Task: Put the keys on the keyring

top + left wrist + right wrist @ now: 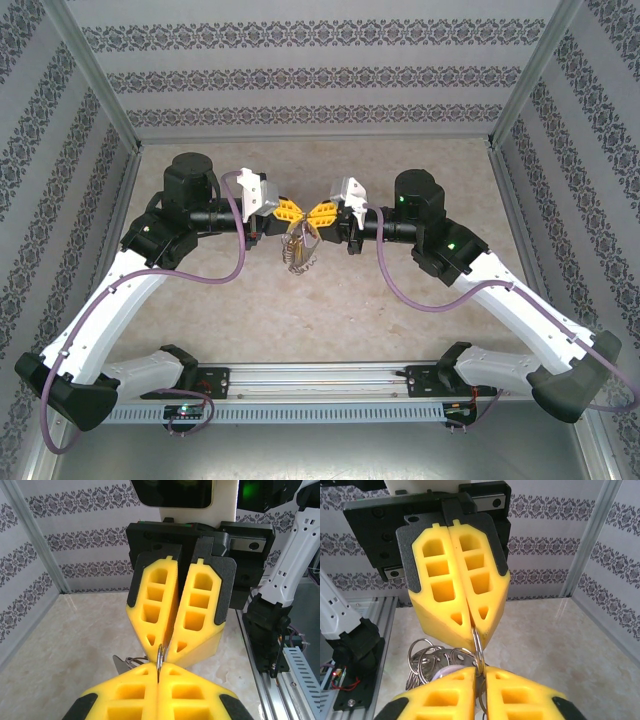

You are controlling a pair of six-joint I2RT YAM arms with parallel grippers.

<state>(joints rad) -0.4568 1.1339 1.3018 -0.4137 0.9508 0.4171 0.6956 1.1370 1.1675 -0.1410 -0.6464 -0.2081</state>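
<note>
Keyring (478, 647) hangs in mid-air above the table (560, 640), pinched edge-on in your fully closed left gripper (471, 630), while your right gripper (481, 675) sits a crack apart around the same wire, its grip impossible to tell, so hold the left firm and move the right slowly.

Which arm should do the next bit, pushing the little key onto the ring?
Probably the right. The pale lilac-headed metal key sits at the tips of the right pincer, while the left pincer is shut on the thin grey metal keyring, holding it steady.
</note>
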